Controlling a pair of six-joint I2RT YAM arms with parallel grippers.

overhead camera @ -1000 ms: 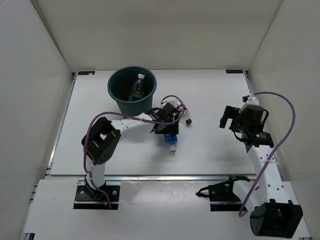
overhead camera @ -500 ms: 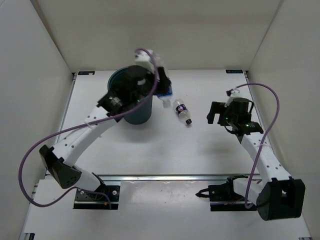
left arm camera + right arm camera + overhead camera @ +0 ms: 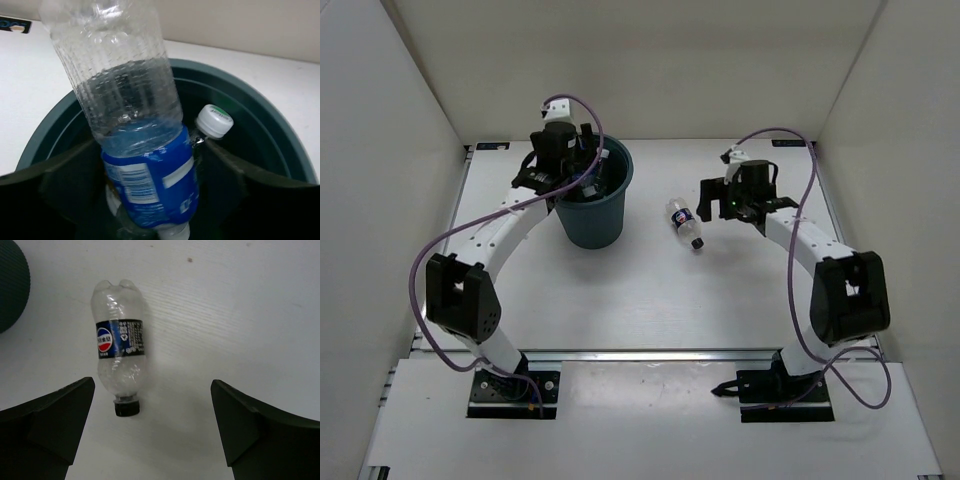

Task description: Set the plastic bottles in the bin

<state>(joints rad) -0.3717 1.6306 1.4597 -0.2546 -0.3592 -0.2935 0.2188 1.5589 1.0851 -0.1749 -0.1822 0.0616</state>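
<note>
The bin [image 3: 597, 226] is a dark teal bucket at the back left. My left gripper [image 3: 582, 172] hangs over its mouth, open. A clear bottle with a blue label [image 3: 150, 175] hangs cap down between the fingers, with a dark gap on its right side. Another bottle with a white cap [image 3: 214, 120] leans inside the bin [image 3: 260, 105]. A clear bottle with a white-and-dark label [image 3: 119, 352] and black cap lies on the table [image 3: 684, 222]. My right gripper [image 3: 152, 425] is open just behind its cap, not touching it [image 3: 712, 200].
White walls enclose the table on three sides. The bin's ribbed wall [image 3: 12, 290] shows at the left edge of the right wrist view. Purple cables loop above both arms.
The left arm lifted the blue-label bottle from the table to over the bin, and its jaws have widened. The right arm reached forward and left to the lying bottle.
</note>
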